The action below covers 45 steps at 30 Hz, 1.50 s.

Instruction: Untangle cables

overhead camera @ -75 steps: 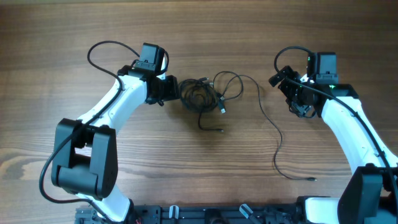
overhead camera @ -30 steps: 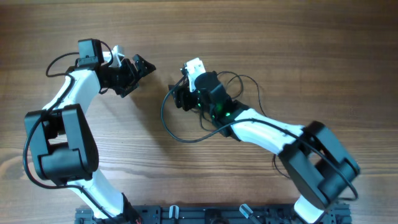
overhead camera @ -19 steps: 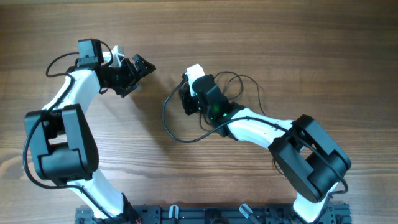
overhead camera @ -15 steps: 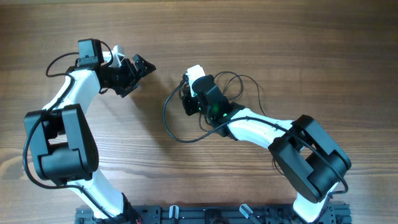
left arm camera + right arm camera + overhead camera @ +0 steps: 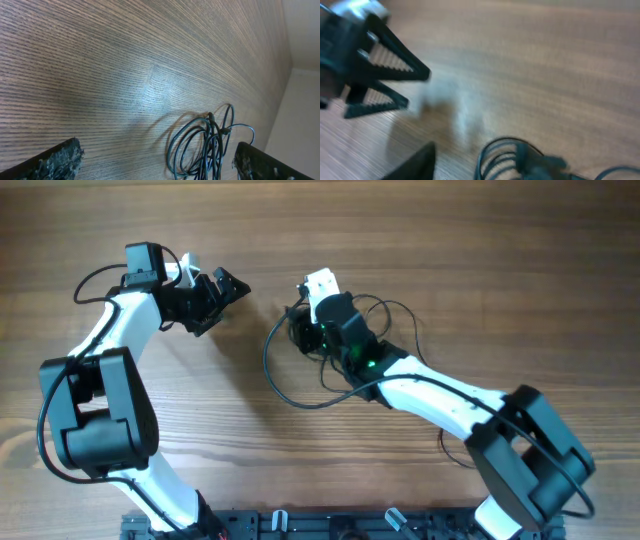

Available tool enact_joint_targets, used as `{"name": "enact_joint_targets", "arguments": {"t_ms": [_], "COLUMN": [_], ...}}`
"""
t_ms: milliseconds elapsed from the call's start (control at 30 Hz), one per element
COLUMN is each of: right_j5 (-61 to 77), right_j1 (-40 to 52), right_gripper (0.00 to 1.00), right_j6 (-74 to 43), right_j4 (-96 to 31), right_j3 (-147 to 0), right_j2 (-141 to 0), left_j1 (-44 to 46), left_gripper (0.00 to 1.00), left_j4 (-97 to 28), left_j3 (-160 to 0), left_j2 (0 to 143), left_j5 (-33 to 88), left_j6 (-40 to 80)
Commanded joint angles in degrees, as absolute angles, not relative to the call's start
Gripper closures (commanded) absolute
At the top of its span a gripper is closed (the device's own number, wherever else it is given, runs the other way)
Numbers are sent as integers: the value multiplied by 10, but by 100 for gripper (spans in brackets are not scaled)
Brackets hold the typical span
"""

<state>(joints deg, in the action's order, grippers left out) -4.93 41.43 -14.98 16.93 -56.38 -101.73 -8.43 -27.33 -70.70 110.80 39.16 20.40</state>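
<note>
Step in hand, by pose: getting first hold on knot. Right gripper (image 5: 299,330) sits over cables (image 5: 209,142), which lie bunched on table (image 5: 500,260). Its claw: half open, and opening. Left gripper (image 5: 225,305) is well apart, to left of right gripper, claw wide and empty.

Next move likely calls for pinch on single strand, left gripper coming in to anchor bunch, then slow pull apart.

In way: loop (image 5: 268,370) spilling from bunch just beside right gripper; forearm (image 5: 440,390) behind right gripper lies across trailing strand (image 5: 414,330). Snag risk.

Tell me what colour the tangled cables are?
Black. The thin tangled cables show clearest in the left wrist view, on the wooden table.
</note>
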Motion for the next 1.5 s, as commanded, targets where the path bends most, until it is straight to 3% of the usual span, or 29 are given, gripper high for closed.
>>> {"name": "enact_joint_targets", "arguments": {"t_ms": [0,367,533,667,933,1233,1267,1367,1467], "right_j5": [-36,-8,171,277,429,414,401,321,239], "right_j1": [412,413,413,413,421,421,421,421,421], "right_gripper": [41,41,52,53,53,54,50,0,0], "right_j6": [-150,-150,-167,-283,-301,-282,-280,-258,-319], "right_j4": [158,159,133,110,44,26,23,2,-3], "right_j3": [-567,-567,-567,-567,-568,-571,-571,-571,-570], "right_j2": [-1030,-1123,-1120,-1120,-1114,-1010,-1003,-984,-984], "left_j1": [-85,-85,-85,-85,-85,-85,-85,-85,-85], "left_gripper": [0,0,0,0,0,0,0,0,0], "left_j4": [-272,-272,-272,-272,-272,-272,-272,-272,-272], "left_j3": [-703,-703,-703,-703,-703,-703,-703,-703,-703], "left_j2": [1112,1112,1112,1112,1112,1112,1112,1112,1112], "left_j5": [404,405,404,405,404,404,404,404,404], "left_j6": [198,198,198,198,198,198,197,198,198]}}
